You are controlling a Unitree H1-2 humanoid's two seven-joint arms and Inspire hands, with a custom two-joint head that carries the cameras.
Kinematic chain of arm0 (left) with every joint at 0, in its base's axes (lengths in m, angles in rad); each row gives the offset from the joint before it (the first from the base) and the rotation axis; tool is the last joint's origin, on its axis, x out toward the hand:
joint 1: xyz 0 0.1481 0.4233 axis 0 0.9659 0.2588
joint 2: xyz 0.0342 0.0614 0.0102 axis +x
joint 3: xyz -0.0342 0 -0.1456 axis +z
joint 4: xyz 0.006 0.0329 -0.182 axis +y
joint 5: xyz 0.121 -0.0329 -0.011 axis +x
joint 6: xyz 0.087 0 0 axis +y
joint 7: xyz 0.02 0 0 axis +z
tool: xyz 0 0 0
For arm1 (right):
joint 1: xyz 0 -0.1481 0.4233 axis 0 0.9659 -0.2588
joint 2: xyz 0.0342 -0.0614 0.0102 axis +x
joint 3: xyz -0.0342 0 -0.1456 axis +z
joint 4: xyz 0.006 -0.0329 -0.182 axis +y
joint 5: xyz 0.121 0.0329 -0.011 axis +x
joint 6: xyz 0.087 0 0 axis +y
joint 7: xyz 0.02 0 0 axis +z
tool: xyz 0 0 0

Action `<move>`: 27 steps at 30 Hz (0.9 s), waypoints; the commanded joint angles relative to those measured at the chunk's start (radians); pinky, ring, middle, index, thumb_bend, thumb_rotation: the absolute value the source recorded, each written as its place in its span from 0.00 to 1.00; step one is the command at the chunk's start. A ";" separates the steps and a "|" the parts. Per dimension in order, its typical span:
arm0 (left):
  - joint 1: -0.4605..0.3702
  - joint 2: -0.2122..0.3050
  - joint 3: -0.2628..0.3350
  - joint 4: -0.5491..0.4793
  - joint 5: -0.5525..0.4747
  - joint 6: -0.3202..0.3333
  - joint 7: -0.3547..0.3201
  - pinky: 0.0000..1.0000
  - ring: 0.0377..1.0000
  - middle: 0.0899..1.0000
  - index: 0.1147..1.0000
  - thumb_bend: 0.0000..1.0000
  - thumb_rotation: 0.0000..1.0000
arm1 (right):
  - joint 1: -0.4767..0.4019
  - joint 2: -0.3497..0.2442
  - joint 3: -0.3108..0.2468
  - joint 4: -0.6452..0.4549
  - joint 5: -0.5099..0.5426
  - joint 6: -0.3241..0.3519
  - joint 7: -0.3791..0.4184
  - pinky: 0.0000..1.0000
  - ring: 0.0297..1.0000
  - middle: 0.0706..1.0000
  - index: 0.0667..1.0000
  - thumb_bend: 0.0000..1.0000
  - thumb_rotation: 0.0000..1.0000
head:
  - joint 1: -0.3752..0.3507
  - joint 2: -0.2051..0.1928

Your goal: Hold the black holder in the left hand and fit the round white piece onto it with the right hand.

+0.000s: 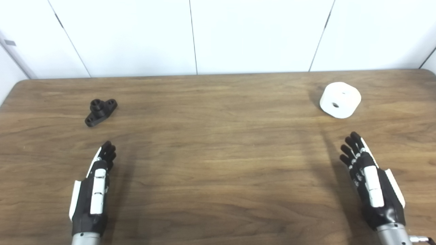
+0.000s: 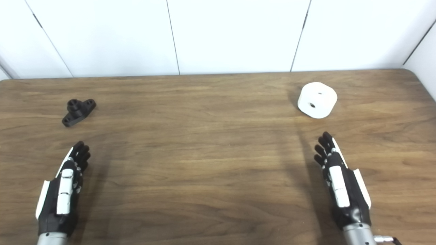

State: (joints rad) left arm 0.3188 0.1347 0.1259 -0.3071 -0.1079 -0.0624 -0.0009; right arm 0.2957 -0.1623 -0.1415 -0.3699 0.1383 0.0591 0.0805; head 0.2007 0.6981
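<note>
A wooden table (image 1: pixel 218 160) with a brown, streaked grain and rounded far corners serves as the landmark; behind its far edge stands a smooth white panelled wall (image 1: pixel 190 34) crossed by thin dark seams.

The black holder (image 1: pixel 100 112) lies on the table's far left part, a matte, flat-based bracket with a short round collar standing up at its middle and a rounded lug with a hole on either side. The round white piece (image 1: pixel 340 99) rests on the table's far right part, a chunky, smooth puck tilted so that its flat face, pierced by a small dark hole, turns toward the cameras; a second faint dimple seems to mark its top, though the glare makes that hard to judge.

The left hand (image 1: pixel 95 183) hovers over the table's near left part, nearer than the holder and apart from it, fingers stretched out side by side and holding nothing. The right hand (image 1: pixel 369 180) hangs over the near right part, short of the white piece, fingers likewise extended and slightly spread, empty. Both hands are glossy black shells with white plates on their backs and silver wrists.
</note>
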 commanded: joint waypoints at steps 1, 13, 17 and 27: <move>0.018 -0.034 -0.012 -0.009 0.023 -0.044 0.005 1.00 0.96 0.95 0.95 0.43 0.95 | -0.001 -0.016 -0.016 -0.006 0.021 -0.062 0.011 0.96 0.96 0.97 0.97 0.57 0.95 | 0.006 -0.004; 0.040 -0.049 -0.056 0.012 0.093 -0.073 0.044 1.00 0.97 0.95 0.95 0.44 0.95 | 0.007 -0.021 -0.020 0.033 0.035 -0.078 0.026 0.98 0.97 0.98 0.98 0.55 0.98 | 0.084 -0.085; 0.038 -0.045 -0.060 0.029 0.089 -0.091 0.046 1.00 0.97 0.95 0.95 0.45 0.93 | 0.004 -0.015 -0.018 0.039 0.033 -0.082 0.024 0.97 0.97 0.98 0.97 0.57 0.97 | 0.076 -0.096; 0.038 -0.045 -0.061 0.053 0.082 -0.125 0.044 1.00 0.97 0.95 0.95 0.46 0.91 | 0.005 -0.016 -0.016 0.061 0.032 -0.107 0.021 0.94 0.95 0.96 0.95 0.58 0.97 | 0.080 -0.124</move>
State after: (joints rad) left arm 0.3363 0.1289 0.0726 -0.2707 -0.0214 -0.1591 0.0406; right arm 0.3045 -0.1691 -0.1548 -0.3053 0.1714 -0.0302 0.0991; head 0.2807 0.5738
